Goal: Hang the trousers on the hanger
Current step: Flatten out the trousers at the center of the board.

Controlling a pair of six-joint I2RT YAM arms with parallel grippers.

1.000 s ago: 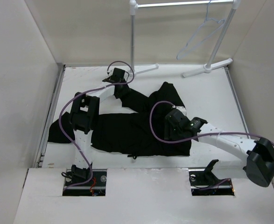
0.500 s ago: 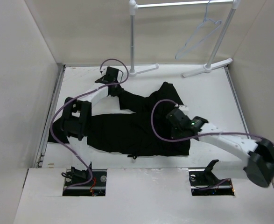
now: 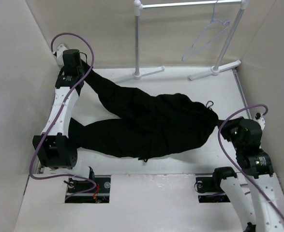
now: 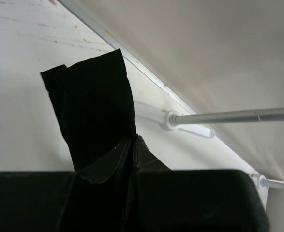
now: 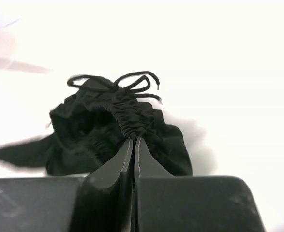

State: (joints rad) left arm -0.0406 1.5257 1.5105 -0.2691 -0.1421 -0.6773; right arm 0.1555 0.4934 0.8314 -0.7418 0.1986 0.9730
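**STATUS: TROUSERS GRASPED AT 2 POINTS, HANGER NOT YET LOADED**

**1. Task progress**

1.1 The trousers (image 3: 146, 125) are spread across the middle of the desk (image 3: 180, 84), drawn out between the 2 hands. Most of the fabric appears to rest on the desk. One leg rises toward the far left corner. The second leg (image 3: 91, 133) lies flat and points to the left edge.

1.2 The hanger (image 3: 207, 38) hangs by its hook from the rail of the garment rack (image 3: 138, 38), at the far right. It carries nothing. It is well apart from the trousers.

1.3 The left hand (image 3: 83, 70) is clenched on the raised leg close to its end. In the left wrist view the cuff (image 4: 91, 96) projects past the closed fingertips.

1.4 The right hand (image 3: 222, 123) is clenched on the gathered waistband (image 5: 127, 116) at the right side of the desk. The drawstring (image 5: 132, 82) lies loose just beyond the fingertips.

1.5 Judgement: the grasp stage is complete. The remaining work is the larger part: fold or drape the trousers, carry them to the rack, and pass them over the lower bar of the hanger.

**2. Surface and room**

2.1 Plain pale walls (image 3: 21, 72) enclose the desk on 3 sides.

2.2 The desk is white and matte, with faint scuff marks visible in the left wrist view.

2.3 The garment rack is of thin grey tube and stands on the far edge of the desk, on 2 flat feet.
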